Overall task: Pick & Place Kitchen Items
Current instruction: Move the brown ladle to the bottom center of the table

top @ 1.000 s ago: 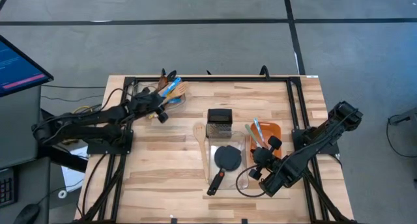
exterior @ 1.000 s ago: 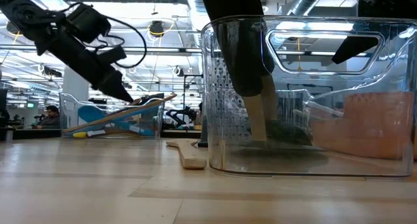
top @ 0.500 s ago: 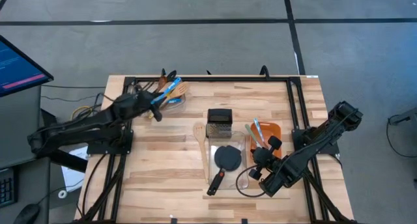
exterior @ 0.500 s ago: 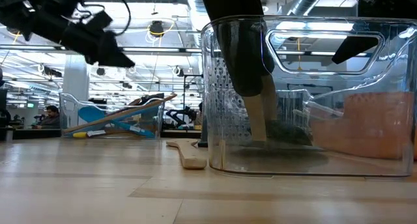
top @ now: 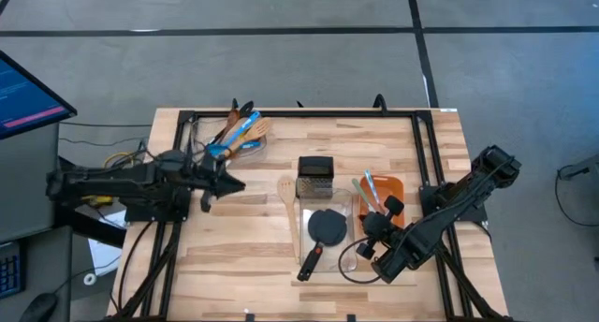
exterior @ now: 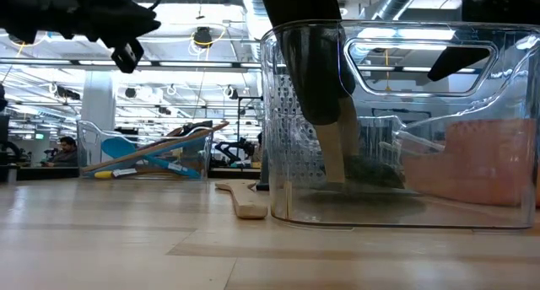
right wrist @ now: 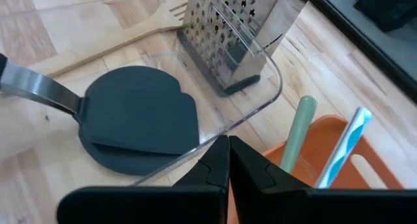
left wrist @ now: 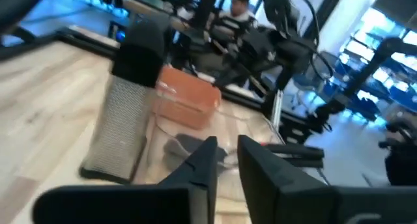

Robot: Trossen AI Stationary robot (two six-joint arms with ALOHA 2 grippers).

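Observation:
A bundle of blue, yellow and wooden utensils (top: 239, 133) lies in a clear tub at the far left and also shows in the low view (exterior: 152, 155). A steel box grater (top: 315, 175) stands upright at the far end of a clear bin (top: 348, 202). A black turner (top: 326, 226) lies in that bin with its handle over the near rim. A wooden spatula (top: 285, 193) lies flat beside the bin. My left gripper (top: 225, 183) hangs above the table left of the grater, slightly open and empty (left wrist: 225, 160). My right gripper (right wrist: 228, 152) is shut and empty above the bin's right rim.
An orange container (top: 395, 186) with a green and a blue-striped utensil stands right of the bin. A black frame runs round the table's edges. A monitor (top: 23, 93) stands beyond the left edge. Bare wood lies between the left gripper and the bin.
My left gripper has left the utensil bundle empty-handed. It has risen, drawn back toward the table's near edge, and turned until it points toward the table's right, at the grater. The bundle lies as before.

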